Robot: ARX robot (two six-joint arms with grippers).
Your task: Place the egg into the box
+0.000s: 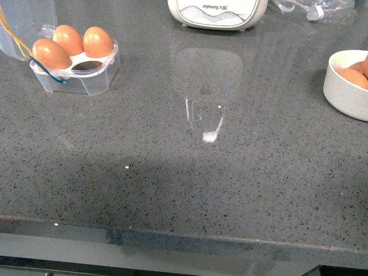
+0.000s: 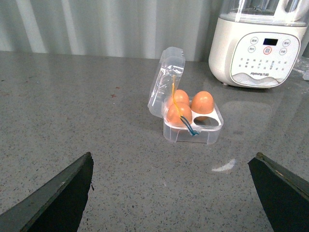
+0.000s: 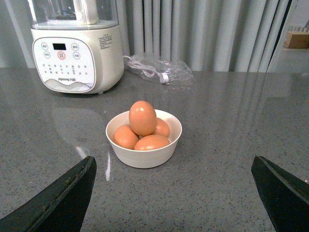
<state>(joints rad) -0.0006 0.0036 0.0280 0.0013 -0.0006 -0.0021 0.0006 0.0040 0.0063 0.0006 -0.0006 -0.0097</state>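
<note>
Egg (image 3: 142,117), the smooth orange-brown oval topping a pile of like eggs in a round white bowl (image 3: 145,157), sat on the grey speckled counter (image 1: 172,190), to the robot's right of the large white button-panelled appliance (image 3: 72,58) and nearer the robot. I took that top one as the egg to move. The small clear plastic four-cell box (image 2: 193,135) lay to the appliance's left, its lid (image 2: 166,79) up, with three cells filled. The empty cell (image 2: 207,123) was on the appliance's side, in the row farther from it. The right end effector (image 3: 174,162) was spread wide and held nothing, facing the bowl. The left end effector (image 2: 173,159) was likewise spread and bare, facing the box. To do the pick well, the right fingers (image 3: 58,198) should close gently across the top egg's narrow waist. A straight lift would keep the others from rolling. At the box, the approach should come from the side away from the raised lid, clear of the thin yellow and blue bands (image 2: 181,113). The appliance's panel read "Joyoung" (image 2: 263,76), followed by characters I could not make out. Its button labels were too small to read.
</note>
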